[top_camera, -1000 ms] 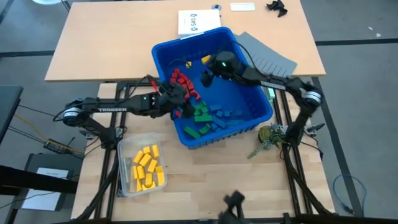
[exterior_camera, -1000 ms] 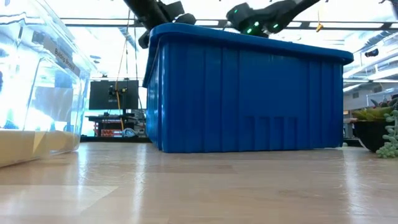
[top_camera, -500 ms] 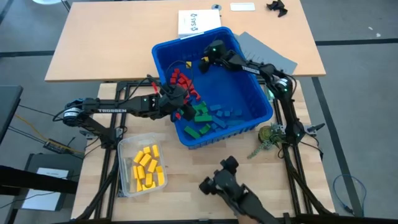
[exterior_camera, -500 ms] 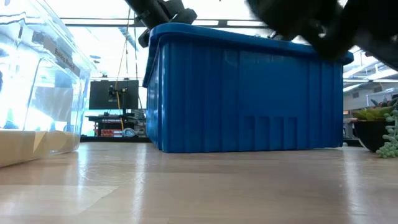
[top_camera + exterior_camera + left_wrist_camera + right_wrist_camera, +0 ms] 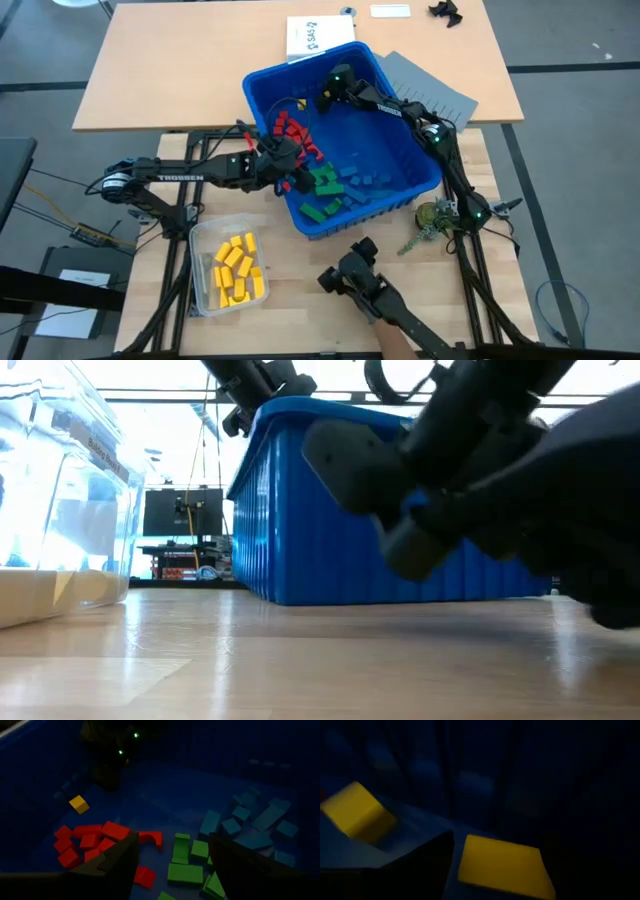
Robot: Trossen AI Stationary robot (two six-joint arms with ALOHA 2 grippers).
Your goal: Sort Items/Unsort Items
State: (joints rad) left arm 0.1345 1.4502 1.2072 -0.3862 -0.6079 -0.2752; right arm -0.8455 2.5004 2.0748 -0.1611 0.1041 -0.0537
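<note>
1. The blue bin (image 5: 400,150) sits mid-table and holds most of the blocks: red ones (image 5: 290,128) toward its left wall, green ones (image 5: 322,183) near its front, blue ones (image 5: 365,183) to the right of those.
2. The left gripper (image 5: 290,175) hangs over the bin's left-front edge with its fingers apart and empty, probably lined up to pick from the red pile.
3. The right gripper (image 5: 327,98) reaches into the bin's far corner, fingers apart, with a yellow block (image 5: 502,865) just ahead of them (not yet gripped, I judge).
4. That block lies flat, its long side running across the gap between the fingers.
5. More yellow blocks (image 5: 238,268) already lie in a clear tub (image 5: 200,240) left of the bin and nearer the front, so yellow looks like the colour being sorted out.
</note>
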